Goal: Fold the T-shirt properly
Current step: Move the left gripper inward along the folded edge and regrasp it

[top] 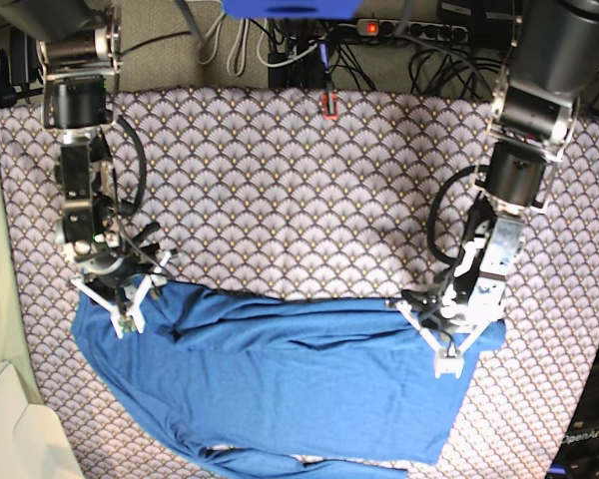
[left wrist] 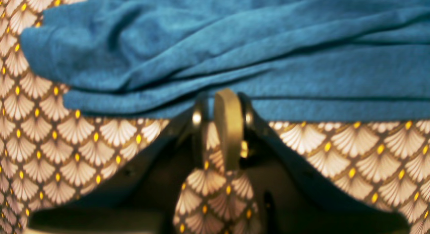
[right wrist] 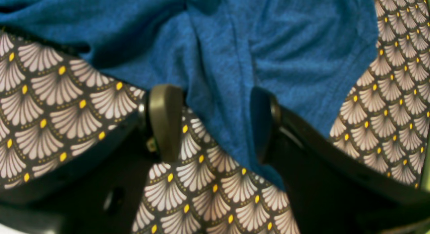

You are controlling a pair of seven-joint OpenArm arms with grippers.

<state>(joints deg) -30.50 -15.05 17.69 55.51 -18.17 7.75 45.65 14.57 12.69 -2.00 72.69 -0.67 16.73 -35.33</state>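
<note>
Two grippers at T-shirt (top: 290,389) edges, left gripper (left wrist: 221,106) shut above hem, right gripper (right wrist: 215,123) spread astride fabric

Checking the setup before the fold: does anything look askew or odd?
The T-shirt lies crooked and rumpled on the cloth, with creases bunched near the left tool, which is shut at its edge. The right tool stands open over the other corner.

The T-shirt (top: 280,389) is plain medium-blue knit, spread wide and rumpled across the near part of the desk (top: 280,180). Long soft folds run along its upper edge, and its lower edge slants toward the front.
</note>
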